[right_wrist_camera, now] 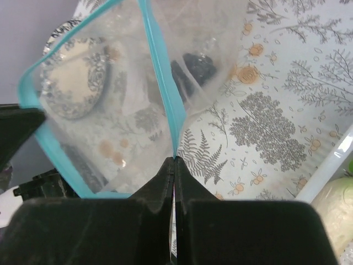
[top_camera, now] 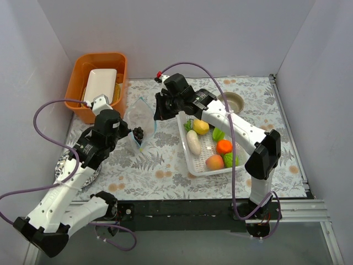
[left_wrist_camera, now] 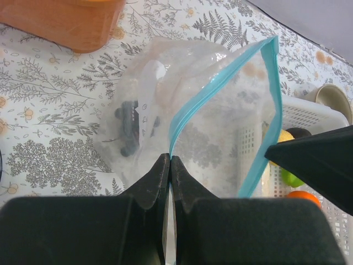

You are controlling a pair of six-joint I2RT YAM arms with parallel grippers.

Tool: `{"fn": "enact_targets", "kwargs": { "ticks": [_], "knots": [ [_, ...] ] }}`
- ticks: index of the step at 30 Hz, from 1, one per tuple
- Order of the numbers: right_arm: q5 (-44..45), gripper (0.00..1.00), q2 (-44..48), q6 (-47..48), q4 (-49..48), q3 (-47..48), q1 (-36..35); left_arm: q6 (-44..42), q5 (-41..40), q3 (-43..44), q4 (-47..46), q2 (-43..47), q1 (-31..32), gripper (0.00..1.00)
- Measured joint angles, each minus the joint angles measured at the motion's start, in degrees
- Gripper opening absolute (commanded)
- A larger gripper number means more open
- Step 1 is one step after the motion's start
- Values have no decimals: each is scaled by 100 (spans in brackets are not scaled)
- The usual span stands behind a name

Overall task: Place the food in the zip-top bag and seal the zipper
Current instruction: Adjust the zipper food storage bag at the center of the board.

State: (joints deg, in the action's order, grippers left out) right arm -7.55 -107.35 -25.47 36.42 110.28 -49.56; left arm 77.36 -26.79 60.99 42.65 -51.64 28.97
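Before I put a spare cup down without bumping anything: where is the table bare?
Bare cloth lies at the middle front, between the plate and the basket, and again right of the basket. It is crowded further back, where the left hand and right hand pinch the bag.

Orange bin (top_camera: 79, 88), white basket (top_camera: 208, 145), bowl (top_camera: 231, 102) and patterned plate (top_camera: 62, 165) rest on tablecloth (top_camera: 157, 165).

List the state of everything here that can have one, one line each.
zip-top bag: mouth open, grapes inside.
zipper: unsealed, its two sides spread apart.
left gripper: shut on the bag's rim.
right gripper: shut on the opposite rim.
basket: holds the rest of the food.
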Motion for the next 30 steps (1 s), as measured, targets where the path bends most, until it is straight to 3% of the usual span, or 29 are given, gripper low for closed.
{"fn": "enact_targets", "kwargs": {
  "ticks": [5,8,9,11,15,18,25,30],
  "knots": [
    [7,1,-219,-4,79,-125,131,-140,42,525,83,-179,0,0],
    [-7,14,-352,-28,68,-238,229,-199,116,767,35,-247,0,0],
    [-22,29,-361,-42,57,-328,262,-208,177,787,-20,-271,0,0],
    [-57,48,-361,-68,50,-511,339,-203,282,748,-81,-348,0,0],
    [-68,72,-214,-72,-59,-1097,573,-122,636,107,-407,-450,-2,0],
    [42,82,223,-17,-90,-1790,824,7,914,-420,-516,-470,-2,0],
    [485,88,2050,24,-61,-3257,1711,212,1593,-927,-881,-466,-2,0],
    [925,88,2542,26,-55,-4039,2267,210,1963,-940,-1163,-466,-2,0]
  ]
}}
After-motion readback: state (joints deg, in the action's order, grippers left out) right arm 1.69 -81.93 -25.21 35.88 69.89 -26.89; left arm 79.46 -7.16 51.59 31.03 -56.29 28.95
